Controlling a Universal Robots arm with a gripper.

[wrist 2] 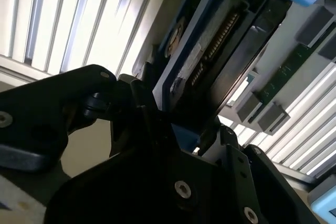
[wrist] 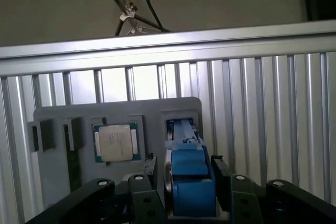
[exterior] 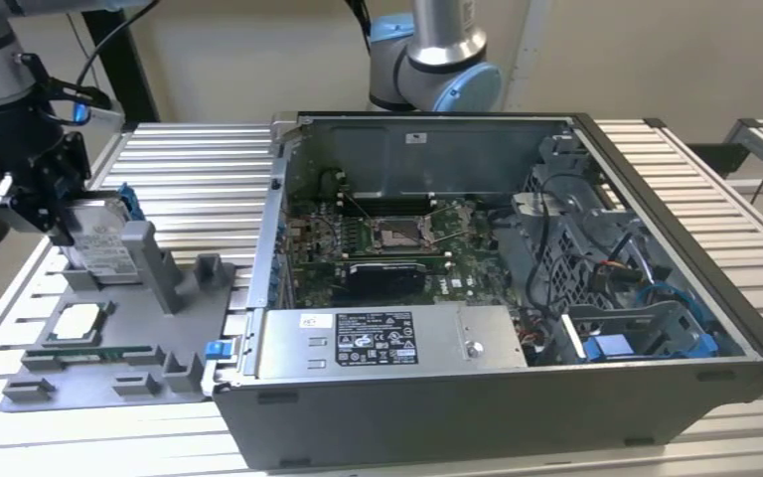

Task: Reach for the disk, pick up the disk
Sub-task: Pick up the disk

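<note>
— Where is your pincer?

— My pincer (exterior: 53, 221) hangs over one end of the grey holder (exterior: 143, 323), which lies on the ribbed metal worktop (exterior: 196, 164). It is open around the disk (exterior: 96, 238).

— What makes you say open?

— In the first wrist view my dark fingers (wrist: 150, 167) stand on either side of the disk's blue bracket, not closed on it. In the second wrist view the silver drive and its blue frame run straight out from between them.

— And how does the disk stand in the holder?

— It is upright on its edge, at the slot in that end of the holder, beside the holder's tall grey posts. Its white label faces the chip. I cannot tell whether its lower edge rests in the slot or hangs just clear of it.

— What else does the holder carry?

— A square silver processor chip (exterior: 79, 321) lies flat in a recess just beside the disk's slot. A green memory stick (exterior: 90, 351) lies in a groove, so the chip is between the stick and the slot.

— Is anything near the holder?

— An open computer case (exterior: 488, 278) stands on the worktop just beside the holder, with its board and cables showing. The base of a second arm (exterior: 435, 50) rises on the side of the case away from the holder.
</note>
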